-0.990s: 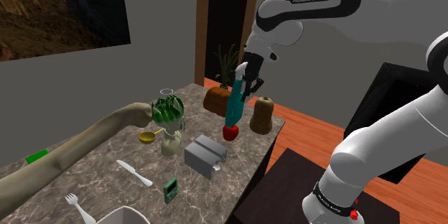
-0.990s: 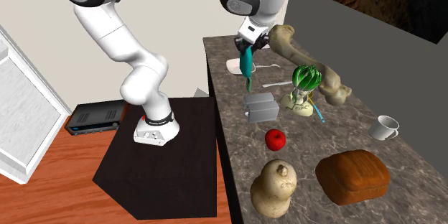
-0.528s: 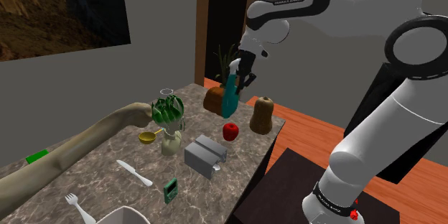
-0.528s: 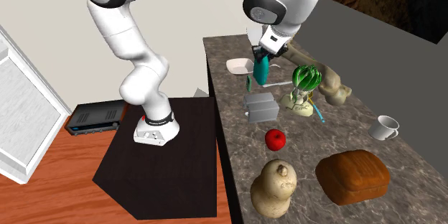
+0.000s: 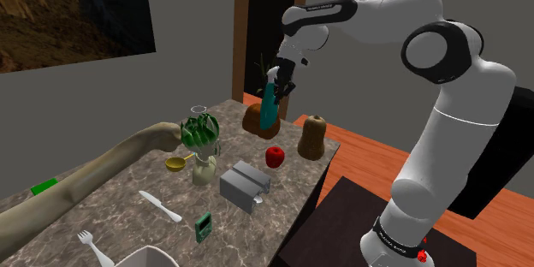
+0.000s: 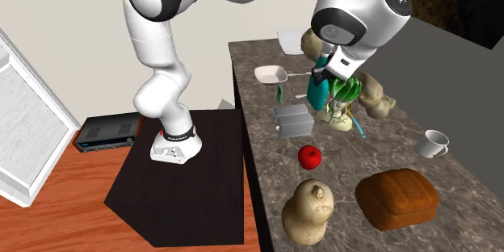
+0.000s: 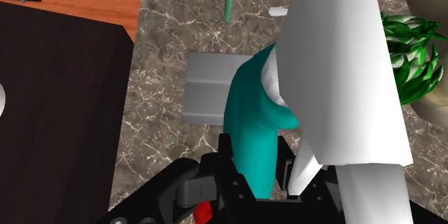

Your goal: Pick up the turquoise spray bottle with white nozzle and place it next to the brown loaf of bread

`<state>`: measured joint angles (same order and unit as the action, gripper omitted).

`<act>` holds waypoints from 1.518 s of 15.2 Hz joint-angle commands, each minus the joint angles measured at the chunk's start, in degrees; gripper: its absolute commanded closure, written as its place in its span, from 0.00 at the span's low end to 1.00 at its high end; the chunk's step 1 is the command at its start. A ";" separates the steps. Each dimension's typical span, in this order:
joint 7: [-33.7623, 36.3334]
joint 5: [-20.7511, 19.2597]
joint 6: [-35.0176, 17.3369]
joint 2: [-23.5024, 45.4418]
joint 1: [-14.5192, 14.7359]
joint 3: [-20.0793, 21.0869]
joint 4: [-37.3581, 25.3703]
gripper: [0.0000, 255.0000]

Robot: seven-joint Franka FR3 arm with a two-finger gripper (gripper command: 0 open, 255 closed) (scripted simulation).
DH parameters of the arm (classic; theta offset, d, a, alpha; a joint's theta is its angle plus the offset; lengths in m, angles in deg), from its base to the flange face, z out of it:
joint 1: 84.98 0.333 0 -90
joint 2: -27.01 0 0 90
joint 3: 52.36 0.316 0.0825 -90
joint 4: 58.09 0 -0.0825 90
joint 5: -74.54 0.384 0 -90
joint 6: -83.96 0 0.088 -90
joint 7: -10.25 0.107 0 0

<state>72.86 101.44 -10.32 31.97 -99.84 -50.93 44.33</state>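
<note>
One of each thing lies on the marbled counter (image 5: pixel 120 214), read across the shoulder view: one long bone (image 5: pixel 94 175), one white fork (image 5: pixel 88 242), one white knife (image 5: pixel 160 206), one yellow cup (image 5: pixel 176 163), one potted green plant (image 5: pixel 201 137), one small green device (image 5: pixel 203 227), one grey box (image 5: pixel 244 186), one brown loaf (image 5: pixel 254 121), one red apple (image 5: pixel 275 157) and one tan squash (image 5: pixel 313 137). The single turquoise spray bottle (image 5: pixel 269 109) is in the air above the counter, overlapping the loaf's upper right corner in this view. The jaws pinch it near its upper end, and its body hangs from them toward seven o'clock. In the wrist view the black fingers (image 7: pixel 225 159) clasp the turquoise body on both sides, with the white nozzle (image 7: pixel 337 79) alongside. In the second exterior view the bottle hangs at nine o'clock of the plant, with the loaf well apart at five o'clock.
</note>
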 commanded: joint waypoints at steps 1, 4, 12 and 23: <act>-0.68 -0.34 1.20 4.58 -0.65 -0.53 -5.34 1.00; -1.32 -0.69 3.29 11.54 -1.63 -1.08 -13.89 1.00; 0.05 -1.16 14.24 35.69 -4.99 -1.33 -48.48 1.00; -1.38 -1.50 12.39 43.08 -5.51 -1.26 -53.59 1.00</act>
<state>71.96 99.96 2.89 75.16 -105.33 -52.11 -10.27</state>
